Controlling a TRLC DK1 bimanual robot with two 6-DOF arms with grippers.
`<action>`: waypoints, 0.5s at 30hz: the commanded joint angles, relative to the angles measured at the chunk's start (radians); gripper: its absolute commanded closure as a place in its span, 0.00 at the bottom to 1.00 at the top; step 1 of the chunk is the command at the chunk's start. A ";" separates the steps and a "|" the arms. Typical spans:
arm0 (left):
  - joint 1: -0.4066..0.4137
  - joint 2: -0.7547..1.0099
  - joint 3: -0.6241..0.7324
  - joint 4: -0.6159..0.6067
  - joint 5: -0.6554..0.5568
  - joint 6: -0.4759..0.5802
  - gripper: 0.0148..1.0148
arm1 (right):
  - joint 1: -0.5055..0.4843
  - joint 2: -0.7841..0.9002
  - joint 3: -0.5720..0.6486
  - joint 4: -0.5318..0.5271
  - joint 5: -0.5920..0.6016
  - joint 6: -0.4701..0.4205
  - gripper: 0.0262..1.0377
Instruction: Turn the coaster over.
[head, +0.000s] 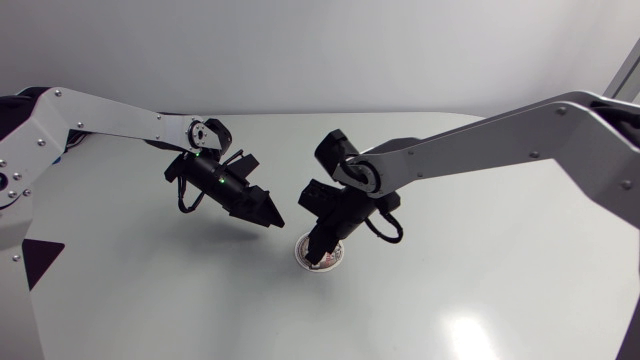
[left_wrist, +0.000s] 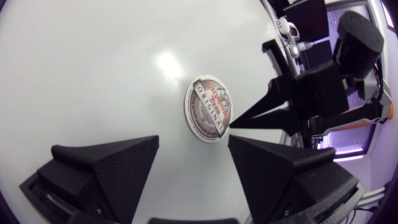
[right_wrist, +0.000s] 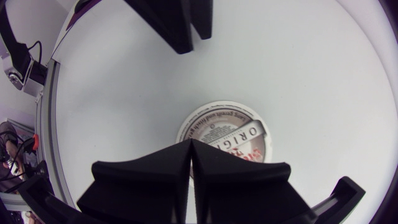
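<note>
Your right gripper (right_wrist: 190, 144) sits nearest the lens. Its 2 fingers are pressed flat together with nothing between them, so they form 1 narrow wedge. The wedge tip meets the rim of the coaster (right_wrist: 219, 127), which lies flat on the white table (head: 480, 290) near its middle, printed face up. By my reading, the fingers are closed on purpose: a single thin edge can either pry under the rim or pin 1 side down so the opposite side lifts.

Your left gripper (left_wrist: 193, 140) hangs just beside it, above the table and tilted down toward the coaster. Its 2 fingers are spread wide and hold nothing, and the coaster lies ahead of the gap between them, not touched by either. That open stance looks meant to catch the raised edge once it comes up. The flip itself is not yet done.

The coaster's face has a white border, a ring of small lettering, a larger word on a pale band across the centre, and red beneath it. It is a brand mark, so I leave it unread.
</note>
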 joint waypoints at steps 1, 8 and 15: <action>-0.016 0.008 0.009 -0.015 0.004 0.011 0.23 | -0.043 -0.034 -0.056 -0.012 0.005 -0.031 0.98; -0.044 0.038 0.011 -0.003 0.003 0.004 0.23 | -0.104 -0.028 -0.122 0.028 0.003 -0.065 0.98; -0.056 0.045 0.015 0.002 -0.005 -0.006 0.23 | -0.110 -0.013 -0.153 0.057 -0.007 -0.065 0.98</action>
